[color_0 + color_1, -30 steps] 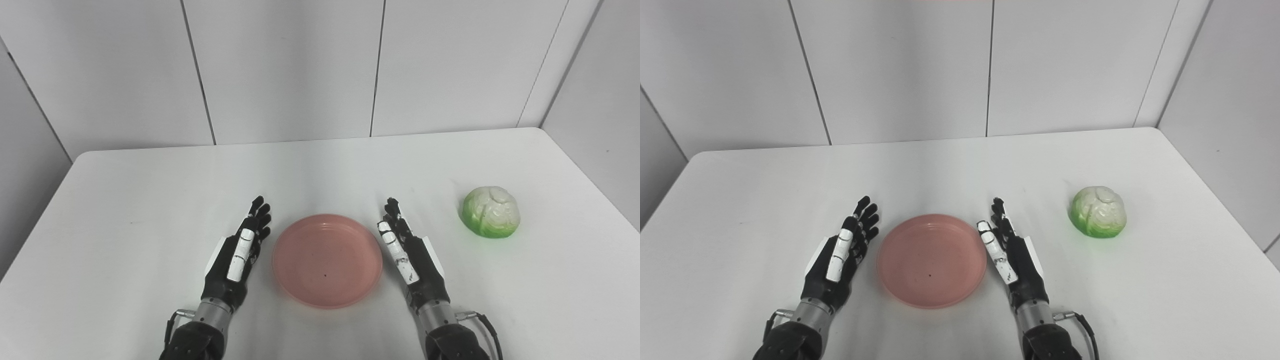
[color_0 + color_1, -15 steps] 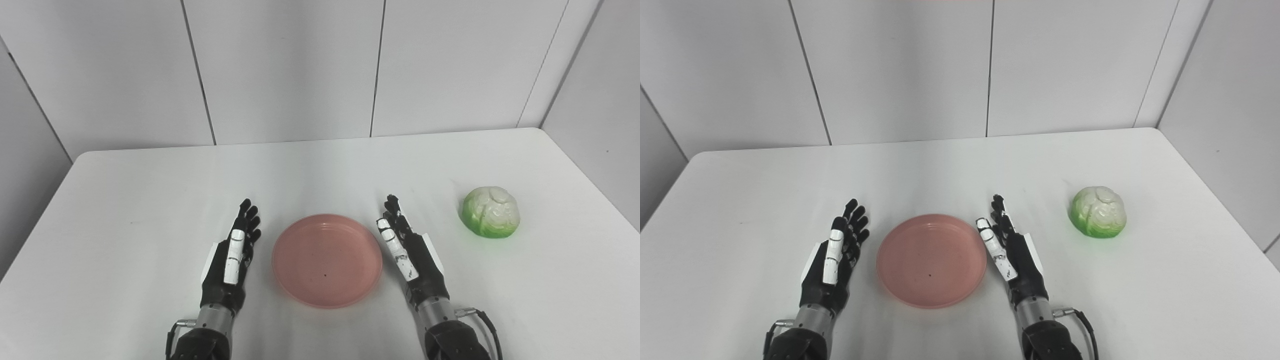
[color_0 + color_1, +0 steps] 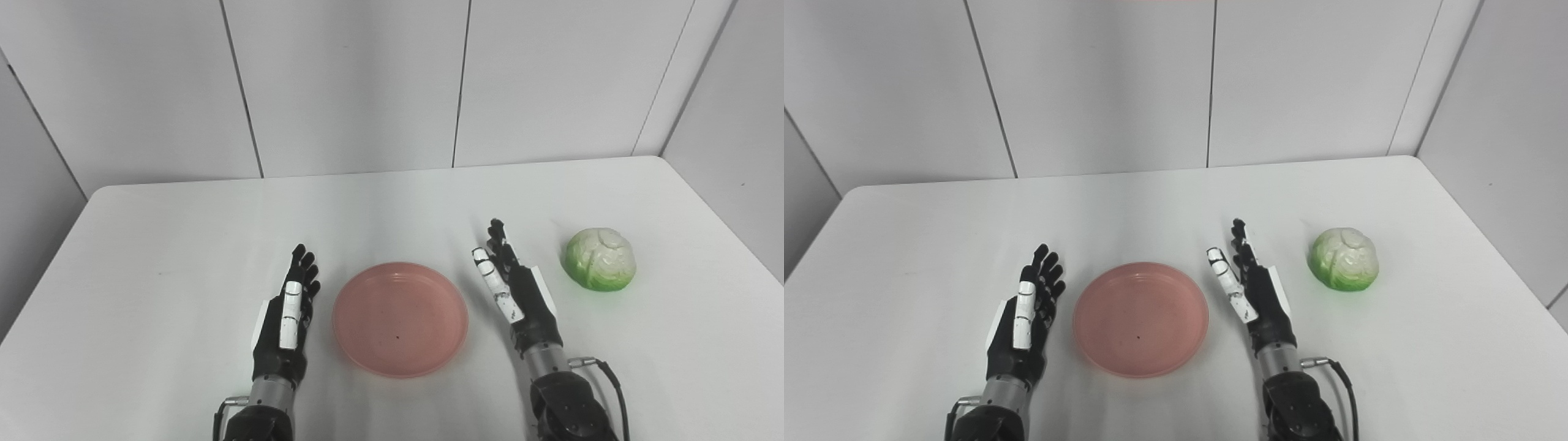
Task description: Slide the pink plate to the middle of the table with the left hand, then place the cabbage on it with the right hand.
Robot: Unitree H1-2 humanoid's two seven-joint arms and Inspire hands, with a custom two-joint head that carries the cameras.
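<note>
Pink plate (image 3: 400, 318) sits between our left hand (image 3: 285, 324) and right hand (image 3: 520, 294), fingers spread, empty; cabbage (image 3: 600, 259) lies far right.

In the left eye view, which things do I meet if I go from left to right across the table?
left hand → pink plate → right hand → cabbage

Plate (image 3: 400, 318) on table (image 3: 184, 233) between both hands, cabbage (image 3: 600, 259) far right
</note>
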